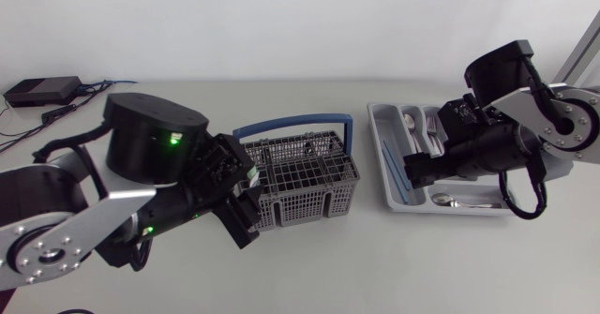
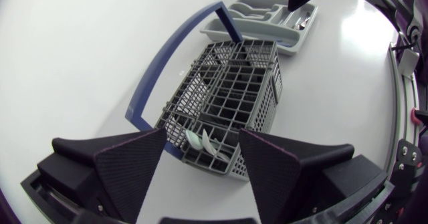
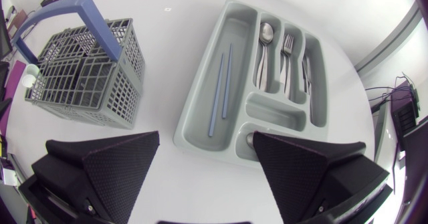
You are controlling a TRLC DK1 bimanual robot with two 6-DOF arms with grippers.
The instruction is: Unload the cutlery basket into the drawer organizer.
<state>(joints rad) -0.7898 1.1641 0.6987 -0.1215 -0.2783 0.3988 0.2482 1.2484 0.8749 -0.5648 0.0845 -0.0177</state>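
Hovering left gripper [image 2: 200, 138] at near end of the cutlery basket [image 2: 234, 90], jaws spread, empty. Right gripper [image 3: 206, 137] beyond basket over drawer organizer [image 3: 274, 110], jaws spread too. Two white spoons [image 2: 200, 142] leaning in basket's end cell by left gripper: likely light, stiff, slick; pinch across protruding tips.

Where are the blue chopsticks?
In the head view's right half, the blue chopsticks lie in the drawer organizer, in its long compartment nearest the cutlery basket.

Pale grey table [image 1: 309, 267], matte and evenly lit, small black box [image 1: 42, 90] with cables [image 1: 58, 112] at its far left corner
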